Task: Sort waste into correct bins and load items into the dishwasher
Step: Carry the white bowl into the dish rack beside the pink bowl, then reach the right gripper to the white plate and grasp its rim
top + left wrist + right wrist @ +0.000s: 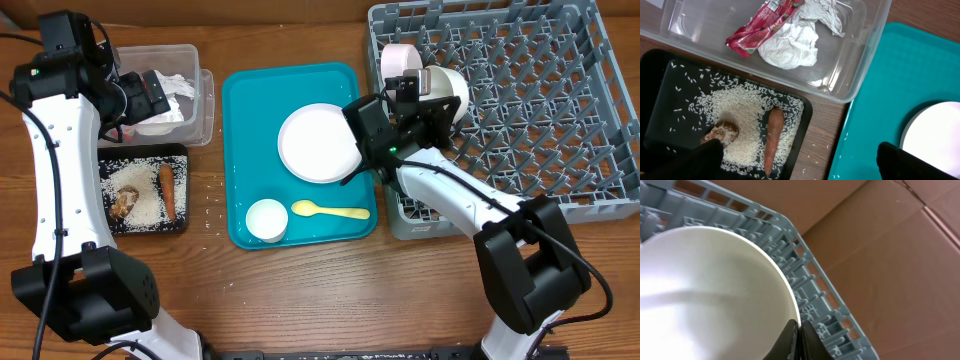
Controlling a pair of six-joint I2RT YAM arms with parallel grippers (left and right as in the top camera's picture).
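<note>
The right jaws are clenched on the rim of a small round white bowl (pixel 710 295), held tipped on edge over the far-left part of the large grey plastic dish rack (pixel 540 120). The pinch is thin, so the bowl could swivel or slip. It could also knock the small pink bowl (pixel 400 62) standing just beside it on the left, or fall flat if it is let go off the pegs.

Being round, the white bowl has no long side. Its centre axis runs roughly left to right, and the mouth seems to face left.

The left jaws hang spread wide and empty over the clear plastic box.
</note>
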